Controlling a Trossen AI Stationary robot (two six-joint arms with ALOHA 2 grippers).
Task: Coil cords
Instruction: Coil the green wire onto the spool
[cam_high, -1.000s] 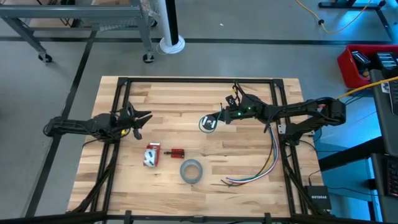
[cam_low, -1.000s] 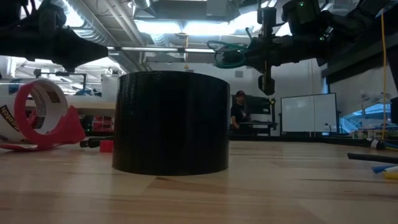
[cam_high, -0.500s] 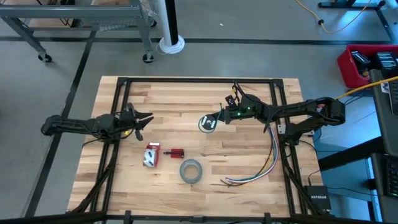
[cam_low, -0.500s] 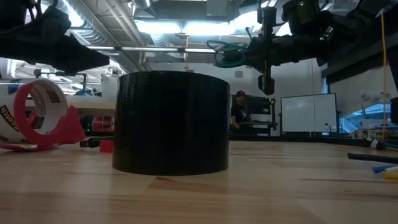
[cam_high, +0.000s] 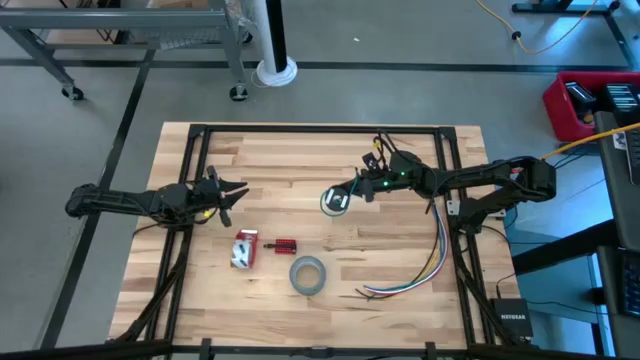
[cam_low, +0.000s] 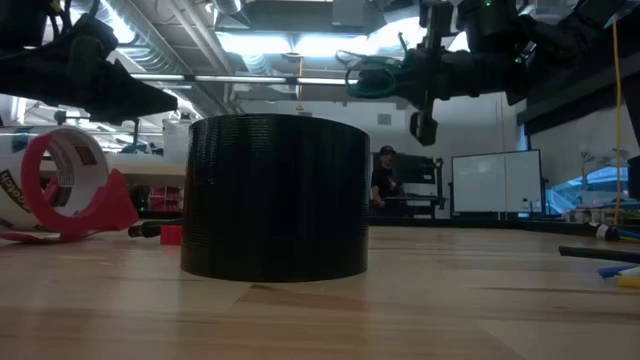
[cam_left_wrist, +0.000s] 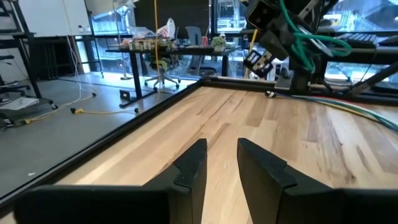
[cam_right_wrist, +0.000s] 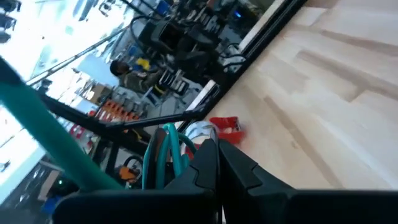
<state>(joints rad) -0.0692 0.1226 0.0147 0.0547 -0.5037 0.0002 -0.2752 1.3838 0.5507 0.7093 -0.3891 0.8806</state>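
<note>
Your right gripper (cam_high: 352, 189) hangs above the table (cam_high: 300, 150), a little toward two o'clock from its centre, with its fingers (cam_right_wrist: 214, 163) pressed tight together on the cord (cam_high: 337, 199). The cord's coiled loops hang from those fingers at the gripper's eight o'clock side, showing as a small round coil in the high view; in the low view the same coil (cam_low: 372, 80) is clearly lifted off the wood. In the right wrist view the teal loops (cam_right_wrist: 163, 157) sit just beside the closed fingertips.

Your left gripper (cam_high: 228, 192) waits over the table's nine o'clock side, pointing toward three o'clock. Its jaws stand partly apart, a bare gap showing between the two fingers (cam_left_wrist: 194, 167), and nothing is in them.

On the wood toward six o'clock you have the grey tape roll (cam_high: 307, 273); at its ten o'clock lie a small red piece (cam_high: 285, 245) and a red-and-white tape dispenser (cam_high: 243, 249). The multicoloured wires (cam_high: 428, 262) trail along the four o'clock edge.
</note>
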